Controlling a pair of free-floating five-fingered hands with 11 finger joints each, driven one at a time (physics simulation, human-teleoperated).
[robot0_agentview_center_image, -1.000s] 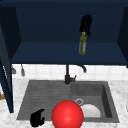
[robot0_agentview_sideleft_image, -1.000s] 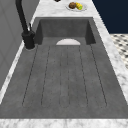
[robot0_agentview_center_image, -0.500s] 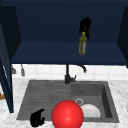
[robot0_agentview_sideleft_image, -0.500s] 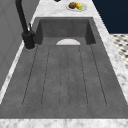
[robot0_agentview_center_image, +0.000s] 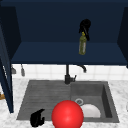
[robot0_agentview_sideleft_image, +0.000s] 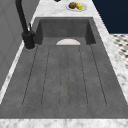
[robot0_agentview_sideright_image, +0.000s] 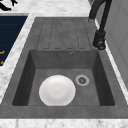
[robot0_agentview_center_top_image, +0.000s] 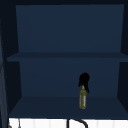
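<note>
Right hand (robot0_agentview_center_image: 85, 26) fingers clamped on bottle (robot0_agentview_center_image: 82, 45) neck, picking it up from cabinet shelf (robot0_agentview_center_image: 50, 53). Next: lift it off the shelf. Left hand (robot0_agentview_center_image: 37, 118) idle, fingers curled.

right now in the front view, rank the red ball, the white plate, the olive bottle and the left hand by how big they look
1. red ball, though it looks nearest the camera, which may inflate it
2. white plate, partly hidden behind the ball
3. olive bottle, held at its top by the right hand, and left hand: too alike to rank
</note>
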